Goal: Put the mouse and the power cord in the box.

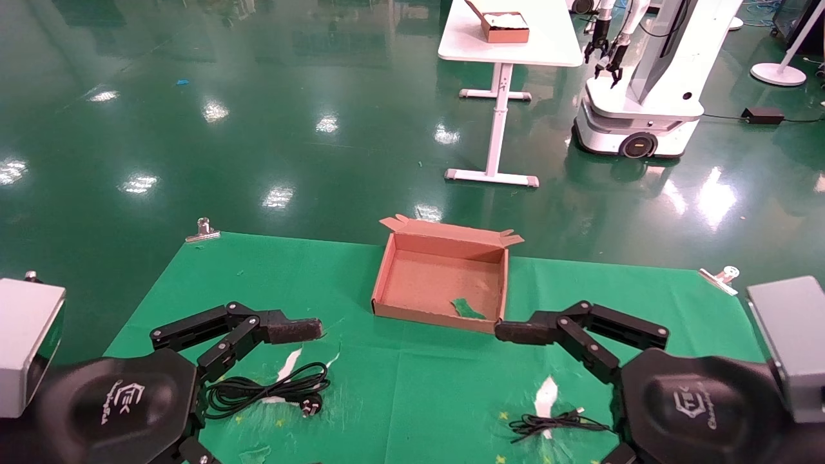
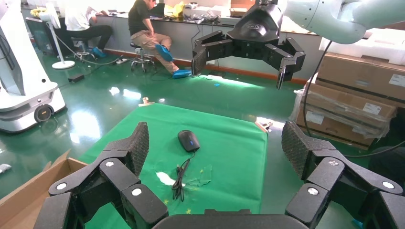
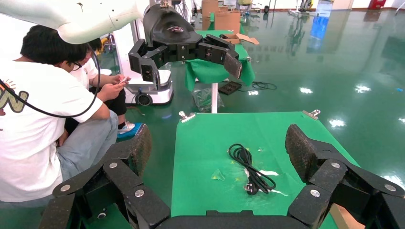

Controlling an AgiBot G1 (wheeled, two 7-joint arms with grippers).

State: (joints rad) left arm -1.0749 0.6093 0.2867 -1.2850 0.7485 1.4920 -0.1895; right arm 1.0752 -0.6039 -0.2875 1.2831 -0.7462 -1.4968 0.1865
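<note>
Brown cardboard box (image 1: pixel 441 283) waits mid-desk while I hover both released tools, left tool (image 1: pixel 293 330) above the coiled black power cord (image 1: pixel 271 389), whose loose loops could snag or spill.

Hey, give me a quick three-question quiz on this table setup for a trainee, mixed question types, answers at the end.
1. Fill the blank: the mouse lies on the green cloth on the robot's ___ side.
2. True or false: the power cord already lies inside the box.
3. Pick one: the left tool and the right tool are A) both open and empty, B) both shut on the power cord, C) both shut on the mouse.

Key: 1 right; 2 false, it lies on the cloth by the left tool; 3 A.
</note>
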